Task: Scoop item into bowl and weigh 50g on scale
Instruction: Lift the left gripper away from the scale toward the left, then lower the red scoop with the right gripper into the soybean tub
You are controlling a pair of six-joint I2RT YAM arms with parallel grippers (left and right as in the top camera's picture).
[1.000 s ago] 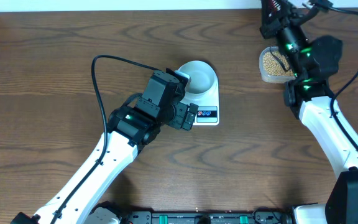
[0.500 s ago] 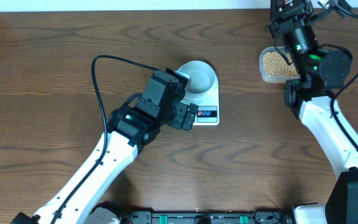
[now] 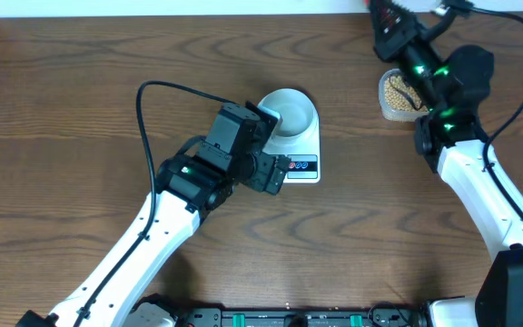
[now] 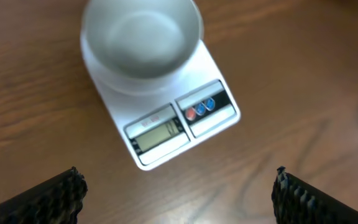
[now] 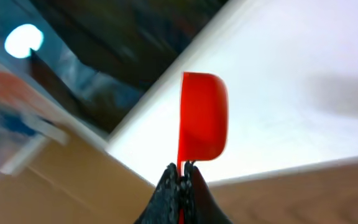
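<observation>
The pale bowl [image 3: 291, 113] stands on the white scale [image 3: 303, 166]; in the left wrist view the bowl [image 4: 140, 37] looks empty and the scale [image 4: 178, 127] shows its display and three buttons. My left gripper [image 3: 271, 150] is open and empty, held just left of the scale, with its fingertips [image 4: 53, 198] wide apart. The beige beans [image 3: 396, 89] lie in a clear tub [image 3: 387, 111] at the back right, partly hidden by my right arm. My right gripper [image 5: 182, 175] is shut on the handle of a red scoop [image 5: 202, 124], raised above the tub near the table's far edge [image 3: 381, 13].
A black cable [image 3: 152, 100] loops over the table left of the scale. The table's far edge meets a white wall [image 3: 198, 7]. The right arm [image 3: 479, 191] stretches along the right side.
My right gripper, still holding the scoop, has swung from above the tub's right side toward the left at the far edge. The left arm, bowl and scale have stayed put.
</observation>
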